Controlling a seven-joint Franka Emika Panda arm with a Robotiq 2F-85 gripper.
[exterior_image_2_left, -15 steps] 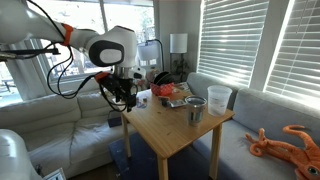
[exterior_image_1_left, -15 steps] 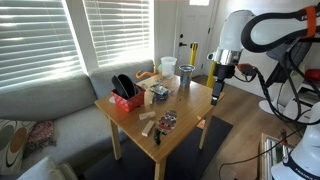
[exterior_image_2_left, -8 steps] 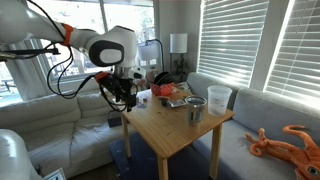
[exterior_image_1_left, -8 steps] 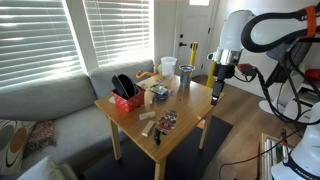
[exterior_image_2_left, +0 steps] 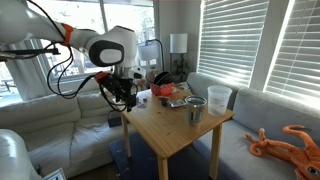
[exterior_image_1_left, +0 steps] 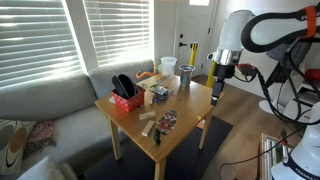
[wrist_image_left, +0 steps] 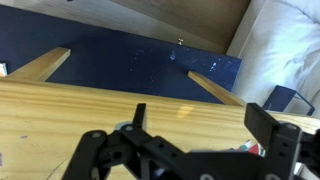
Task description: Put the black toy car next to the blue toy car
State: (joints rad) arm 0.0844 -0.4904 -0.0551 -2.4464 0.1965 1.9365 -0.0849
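Note:
A small cluster of dark toys [exterior_image_1_left: 167, 120] lies near the front corner of the wooden table [exterior_image_1_left: 185, 105]. It is too small to tell the black toy car from the blue one. My gripper [exterior_image_1_left: 217, 97] hangs open and empty just off the table's edge, apart from the toys. It also shows in an exterior view [exterior_image_2_left: 125, 100] beside the table's left corner. In the wrist view my gripper [wrist_image_left: 205, 125] is open above the table top [wrist_image_left: 90, 100], with a red and white bit of a toy [wrist_image_left: 256, 146] showing behind the fingers.
A red bin [exterior_image_1_left: 126, 100] with dark items, two cups [exterior_image_1_left: 169, 66] [exterior_image_1_left: 185, 78], a box and wooden blocks [exterior_image_1_left: 150, 123] stand on the table. A grey sofa [exterior_image_1_left: 50, 105] is behind it and a dark rug [wrist_image_left: 130, 60] lies under it.

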